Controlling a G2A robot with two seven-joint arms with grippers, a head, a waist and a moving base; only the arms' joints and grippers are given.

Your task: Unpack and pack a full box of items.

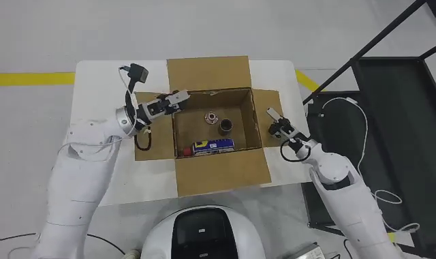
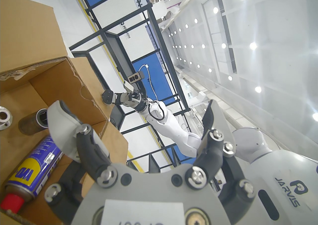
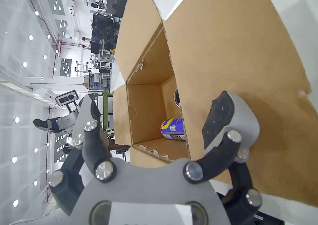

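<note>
The open cardboard box point(image 1: 216, 88) stands mid-table with its flaps spread flat. Inside lie a blue spray can point(image 1: 213, 146) point(image 2: 34, 163) point(image 3: 174, 128), a dark metal cylinder point(image 1: 225, 127) point(image 2: 32, 121) and a small metal flange point(image 1: 211, 116) point(image 2: 4, 117). My left gripper point(image 1: 178, 97) point(image 2: 134, 124) hovers at the box's left rim, open and holding nothing. Over the right flap point(image 3: 236, 49) my right gripper point(image 1: 272, 116) point(image 3: 151, 116) is also open and holds nothing; it shows small across the box in the left wrist view point(image 2: 108, 96).
The white table point(image 1: 102, 82) has bare room to the left of the box and a strip along the front. A black metal rack point(image 1: 381, 102) with a white cable stands just past the table's right edge, close to my right arm.
</note>
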